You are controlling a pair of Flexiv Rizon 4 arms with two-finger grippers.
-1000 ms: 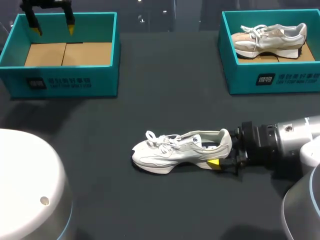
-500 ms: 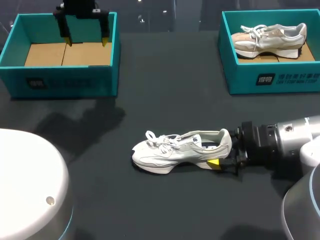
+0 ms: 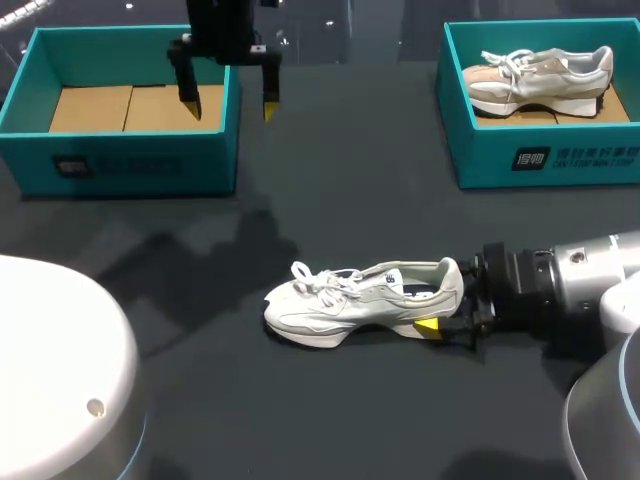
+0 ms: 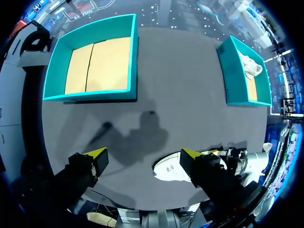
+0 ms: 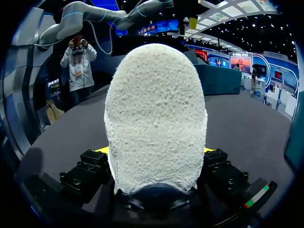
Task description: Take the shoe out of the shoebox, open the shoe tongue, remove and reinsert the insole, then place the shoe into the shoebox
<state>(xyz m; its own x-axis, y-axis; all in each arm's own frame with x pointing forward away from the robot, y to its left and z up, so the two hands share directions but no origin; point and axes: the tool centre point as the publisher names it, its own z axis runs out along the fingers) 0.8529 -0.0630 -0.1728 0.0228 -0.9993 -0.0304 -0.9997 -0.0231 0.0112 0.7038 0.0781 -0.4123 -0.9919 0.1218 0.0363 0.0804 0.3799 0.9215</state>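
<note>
Head view, shoe: white lace-up sneaker [image 3: 350, 300] standing on its sole on the dark grey surface [image 3: 330, 180], outside both boxes, toe toward the left arm's side, heel toward the right arm.
Head view, right arm: right end effector [image 3: 447, 310] clamped on the sneaker's heel, one yellow tip showing at the near side of the sole.
Head view, left arm: left end effector [image 3: 230, 108] raised over the wall of the empty teal cardboard shoebox [image 3: 130, 165] nearest the middle of the surface; fingers spread wide, nothing between them; well apart from the sneaker.
Head view, other box: second teal shoebox [image 3: 545, 160] at the right arm's far side, holding a beige-and-white sneaker [image 3: 540, 78].
Left wrist view, own fingers: both yellow tips far apart, bare surface and the white sneaker's toe showing between them.
Left wrist view, below: empty shoebox ahead of the fingers; white sneaker partly hidden behind one finger, right arm at its heel; second shoebox farther off.
Right wrist view, heel: fuzzy white heel filling the gap between the fingers, yellow pads pressed against it from both sides.
</note>
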